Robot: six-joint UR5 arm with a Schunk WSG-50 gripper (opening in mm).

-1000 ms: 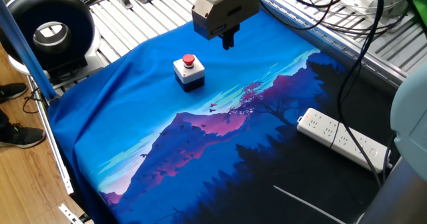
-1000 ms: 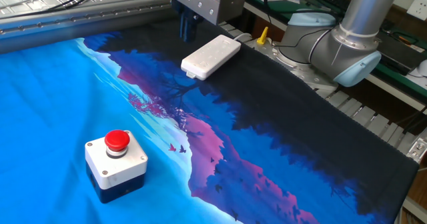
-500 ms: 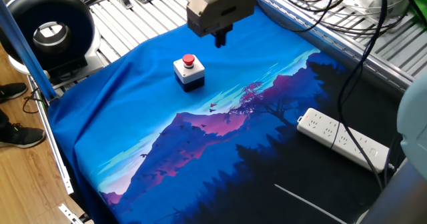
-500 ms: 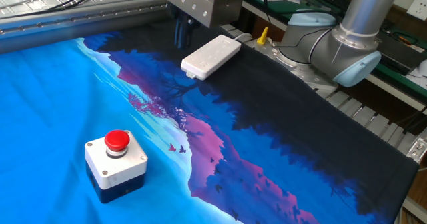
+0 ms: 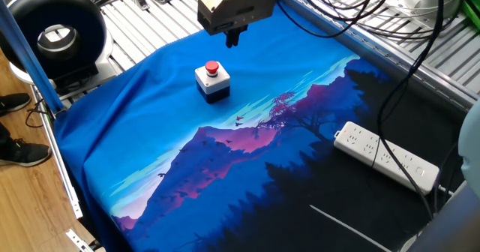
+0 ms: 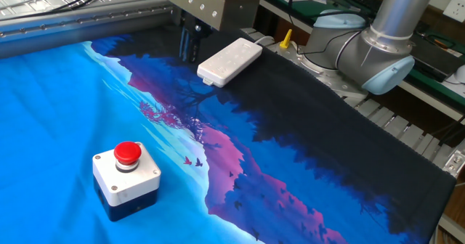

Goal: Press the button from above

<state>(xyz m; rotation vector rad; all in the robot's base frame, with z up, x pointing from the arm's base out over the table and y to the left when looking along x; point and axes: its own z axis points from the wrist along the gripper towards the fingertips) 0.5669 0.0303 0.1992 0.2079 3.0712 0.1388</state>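
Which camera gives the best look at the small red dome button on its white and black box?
The other fixed view shows the red dome button best: it sits large and close, with the cap, white upper part and black base all distinct. The one fixed view shows it whole but small and farther away, on the blue cloth.

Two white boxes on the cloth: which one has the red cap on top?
The small cube-shaped button, white over a black base, below the hand. The long flat power strip has only sockets.

Two high, angled views from opposite sides, sharing the blue cloth (image 5: pixel 150 132).
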